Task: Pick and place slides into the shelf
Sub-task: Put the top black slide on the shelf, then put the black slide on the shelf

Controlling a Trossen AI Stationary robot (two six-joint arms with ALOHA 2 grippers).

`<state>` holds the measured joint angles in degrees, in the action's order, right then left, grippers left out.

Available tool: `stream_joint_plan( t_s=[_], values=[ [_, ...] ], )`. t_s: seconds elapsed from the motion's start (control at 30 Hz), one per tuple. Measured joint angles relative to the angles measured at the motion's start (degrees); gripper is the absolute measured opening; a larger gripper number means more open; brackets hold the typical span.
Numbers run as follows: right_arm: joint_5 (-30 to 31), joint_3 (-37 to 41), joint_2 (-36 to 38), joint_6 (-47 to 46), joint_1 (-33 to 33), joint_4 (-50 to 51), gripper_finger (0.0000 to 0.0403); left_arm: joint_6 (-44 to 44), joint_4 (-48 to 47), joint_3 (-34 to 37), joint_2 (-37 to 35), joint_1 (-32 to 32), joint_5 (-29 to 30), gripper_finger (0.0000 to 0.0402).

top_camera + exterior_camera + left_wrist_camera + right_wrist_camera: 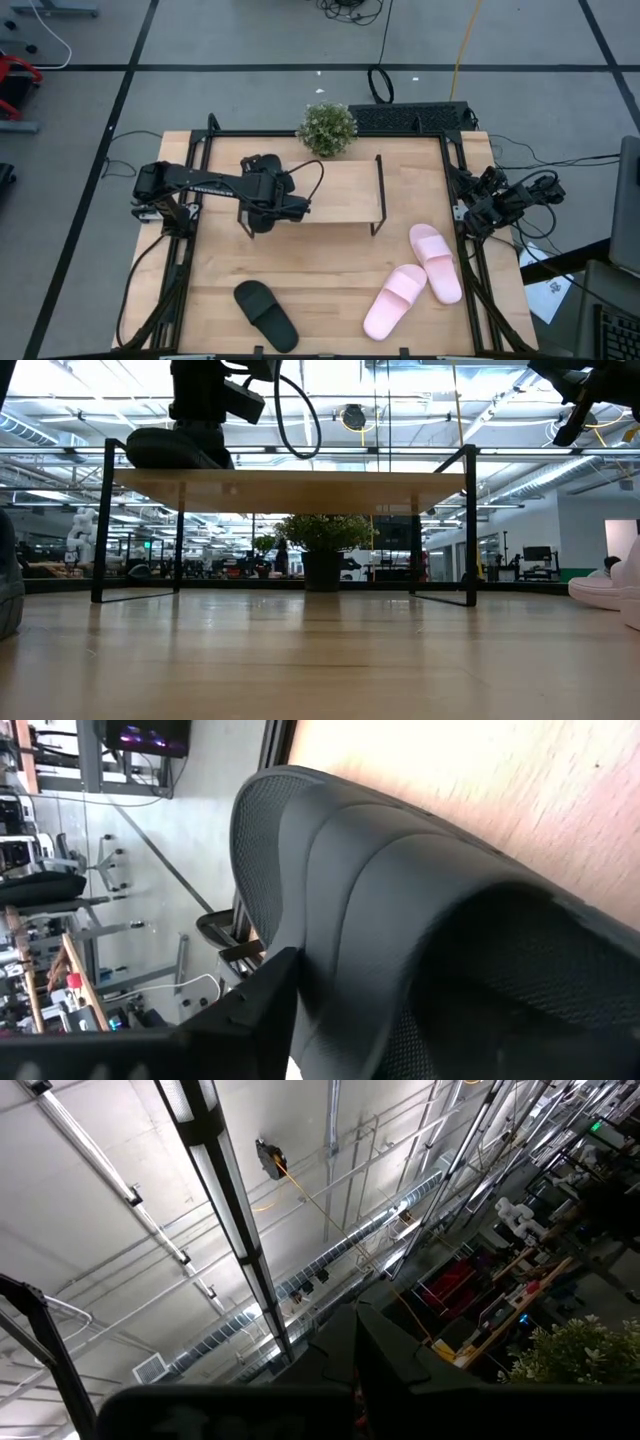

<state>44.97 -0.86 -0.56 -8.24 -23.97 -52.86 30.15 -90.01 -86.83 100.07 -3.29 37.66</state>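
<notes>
One black slide (172, 448) sits on the left end of the shelf (345, 190), its sole on the light-wood board (300, 490). My left gripper (262, 196) stands over it, opening at its strap. The slide's grooved strap (400, 920) fills the left wrist view. The other black slide (266, 316) lies on the table near the near edge. The pink pair (436, 262) (395, 300) lies on the table right of the shelf. My right gripper (357, 1350) waits shut and raised at the table's right edge (478, 205), touching nothing. My left gripper lets go of the black slide at its wide strap (330, 950), coming from above and pointing down. One finger (255, 1005) lies against the strap's outer side; the slide hides the other finger. The slide sits level, with its sole on the shelf board (520, 780).
A potted plant (327, 128) stands at the table's far edge behind the shelf. The shelf's black rod legs (470, 525) and side rail (379, 195) rise from the table. Bare shelf board stretches right of the black slide. Bare tabletop (330, 275) lies between the shelf and the near edge.
</notes>
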Motion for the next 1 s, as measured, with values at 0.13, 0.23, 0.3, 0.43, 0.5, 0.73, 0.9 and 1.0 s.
stream_joint_plan(
  t_s=[0.13,0.23,0.3,0.43,0.5,0.73,0.9,1.0],
  values=[
    [0.0,0.0,0.0,0.0,0.0,0.0,0.0,0.1,0.1,0.0,-1.3,0.0,-0.7,0.0218],
    [0.0,0.0,0.0,0.0,0.0,0.0,0.0,0.4,0.1,-0.6,-2.7,-0.1,-2.3,0.0231],
    [0.0,0.0,0.0,0.0,0.0,0.0,0.0,0.4,0.1,-1.6,-3.5,-0.1,-3.8,0.0236],
    [0.0,0.0,0.0,0.4,0.0,0.0,0.0,0.0,0.2,-3.6,-4.0,-0.1,-6.4,0.0239],
    [0.1,0.0,0.0,0.4,0.0,0.0,0.0,-0.5,0.1,-4.5,-4.2,-0.1,-7.2,0.0239],
    [0.1,0.0,0.0,0.4,0.0,0.0,0.0,-1.2,0.0,-8.0,-4.3,-1.8,-10.6,0.0239],
    [0.2,0.0,0.0,0.4,0.0,0.0,0.0,-1.0,0.0,-13.3,-4.3,-5.5,-16.0,0.0239],
    [0.2,0.0,0.0,0.4,0.0,0.0,0.0,1.4,0.0,-16.7,-4.3,-10.1,-21.8,0.0239]
  ],
)
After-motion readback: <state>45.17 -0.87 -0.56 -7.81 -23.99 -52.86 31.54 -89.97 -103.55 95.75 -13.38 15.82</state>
